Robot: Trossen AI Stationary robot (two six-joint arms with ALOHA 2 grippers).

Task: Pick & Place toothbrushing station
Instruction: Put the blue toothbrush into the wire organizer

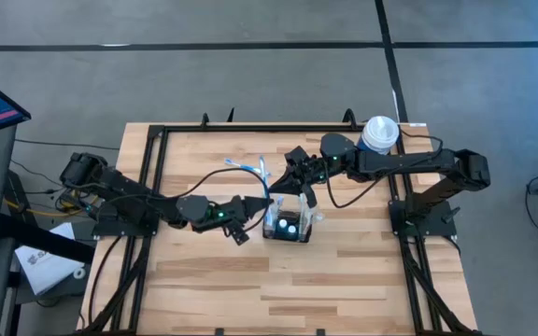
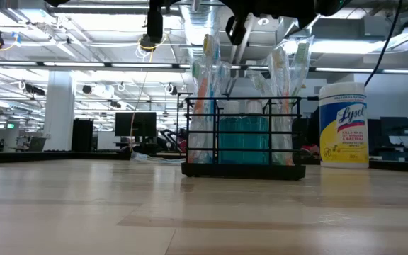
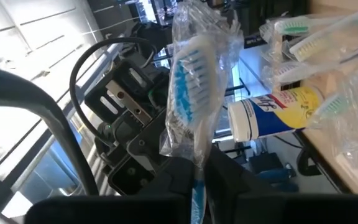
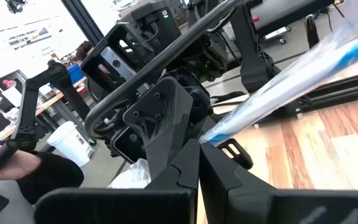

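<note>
the toothbrushing station (image 1: 288, 227), a small black wire holder with wrapped toothbrushes standing in it, sits near the middle of the wooden table (image 1: 344, 289). in the low view the toothbrushing station (image 2: 244, 138) stands upright on the tabletop, with the white-and-yellow wipes canister (image 2: 343, 125) behind it and off to one side.

the left gripper (image 1: 253, 207) is just beside the station, on the left arm's side, its fingers pressed together on a blue-and-white toothbrush (image 3: 190, 93) in a clear wrapper; the brush head sticks up past the fingertips.

the right gripper (image 1: 299, 173) hovers near the station's far edge, its fingers pressed together, with a blue wrapped toothbrush (image 4: 303, 74) at their tips. the two grippers meet at the toothbrush.
</note>
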